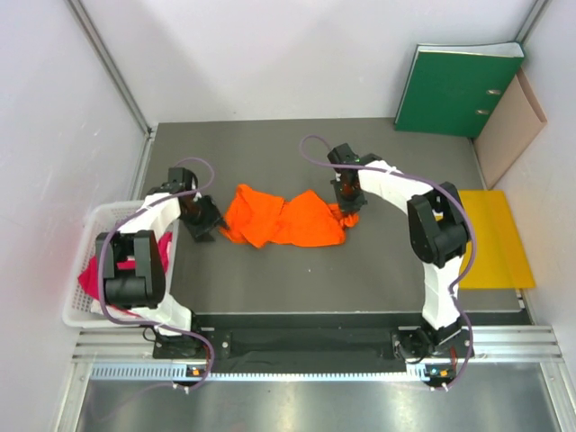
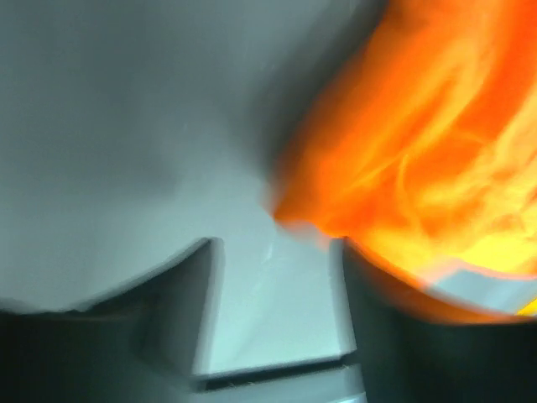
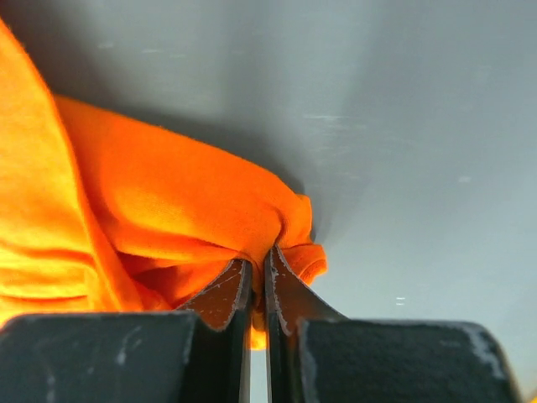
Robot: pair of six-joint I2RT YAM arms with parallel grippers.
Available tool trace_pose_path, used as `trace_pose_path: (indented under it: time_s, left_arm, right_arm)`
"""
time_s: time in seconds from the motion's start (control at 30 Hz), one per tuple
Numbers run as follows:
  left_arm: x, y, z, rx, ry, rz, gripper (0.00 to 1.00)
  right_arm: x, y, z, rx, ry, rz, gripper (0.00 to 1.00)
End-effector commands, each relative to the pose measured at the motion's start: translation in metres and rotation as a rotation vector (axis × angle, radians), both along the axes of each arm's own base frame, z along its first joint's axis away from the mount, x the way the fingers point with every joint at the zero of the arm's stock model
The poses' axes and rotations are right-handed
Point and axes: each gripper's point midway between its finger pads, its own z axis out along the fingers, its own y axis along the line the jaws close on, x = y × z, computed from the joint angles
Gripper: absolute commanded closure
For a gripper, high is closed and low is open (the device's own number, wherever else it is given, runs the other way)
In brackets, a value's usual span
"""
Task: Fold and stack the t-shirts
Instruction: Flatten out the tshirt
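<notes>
A: Biggest first. Worktop [image 1: 297,157]?
B: Grey, flat. Orange t-shirt [image 1: 286,220] lies crumpled near its middle, between the two arms
A: Long axis?
B: Left to right across the worktop. Two rumpled lobes with a narrow waist between them. Collar and hem not made out, so cannot tell which end points where
A: Second shirt?
B: Magenta t-shirt [image 1: 90,277] heaped in the white basket [image 1: 103,214] at the left side, partly behind the left arm
A: Right fingers [image 3: 222,298]?
B: Clenched on a fold at the orange t-shirt's right end. Cloth bunches out past the tips
A: Left fingers [image 2: 180,302]?
B: Standing apart, bare worktop between them, gripping nothing. The shirt's left edge sits just beside one finger; that wrist view is blurred
</notes>
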Motion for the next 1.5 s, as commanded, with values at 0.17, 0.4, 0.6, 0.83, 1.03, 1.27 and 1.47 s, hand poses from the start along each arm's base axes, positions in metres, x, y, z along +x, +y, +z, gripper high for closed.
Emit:
trace_pose_path:
  time_s: [0.17,0.4,0.6,0.83,1.03,1.27,1.47]
  left_arm:
    - [-0.060,0.007,0.005,0.016,0.095,-0.003,0.01]
    - [-0.056,0.007,0.030,0.030,-0.031,-0.047,0.01]
    - [-0.050,0.002,0.029,0.004,-0.035,-0.067,0.01]
    - [-0.044,0.002,0.032,0.007,-0.046,-0.089,0.01]
    - [-0.039,0.001,0.031,-0.004,-0.047,-0.088,0.01]
    - [-0.042,0.001,0.027,-0.003,-0.031,-0.090,0.01]
    - [-0.044,0.001,0.024,-0.006,-0.023,-0.088,0.01]
  right_arm:
    - [0.026,-0.014,0.033,0.002,-0.132,-0.008,0.70]
    - [0.019,-0.032,0.058,0.024,-0.182,-0.080,0.50]
    - [0.003,-0.059,0.043,0.098,-0.130,-0.202,0.50]
    - [-0.018,-0.072,0.018,0.219,-0.060,-0.292,0.53]
    - [-0.019,-0.054,0.010,0.321,-0.040,-0.276,0.53]
    - [-0.004,-0.035,0.004,0.410,-0.037,-0.258,0.52]
    - [0.014,-0.022,0.017,0.459,-0.067,-0.233,0.51]
